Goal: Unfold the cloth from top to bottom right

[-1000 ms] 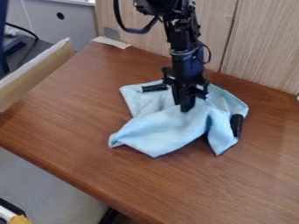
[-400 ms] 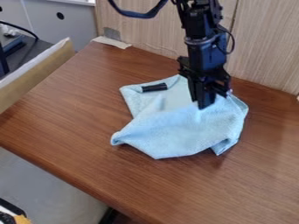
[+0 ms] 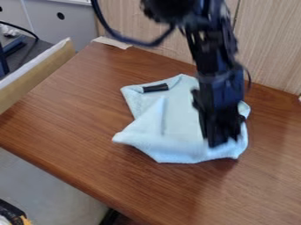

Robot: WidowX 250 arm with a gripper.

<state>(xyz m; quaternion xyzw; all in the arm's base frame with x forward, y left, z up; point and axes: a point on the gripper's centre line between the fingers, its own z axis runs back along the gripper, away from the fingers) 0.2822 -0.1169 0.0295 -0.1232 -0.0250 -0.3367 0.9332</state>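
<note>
The black gripper (image 3: 218,143) points down over the lower right part of the light blue cloth (image 3: 176,116), its tip against the fabric there. Blurring and the angle leave it unclear whether the cloth is held. The cloth lies partly spread, with a raised fold running down its left half to a pointed lower left corner. Along the bottom the fabric is bunched, and the arm covers much of the right side. A short black piece (image 3: 155,88) rests on the cloth's upper left part.
The brown wooden table (image 3: 76,118) stretches around the cloth, its front edge running diagonally at lower left. Wood-grain panels (image 3: 270,48) stand behind it. A pale board (image 3: 35,72) borders the upper left, and a whitish strip (image 3: 111,42) lies at the back edge.
The gripper has moved right and then down toward the front. The cloth's middle has opened out, its bunched part has shifted to the bottom, and the black piece at right has become covered.
</note>
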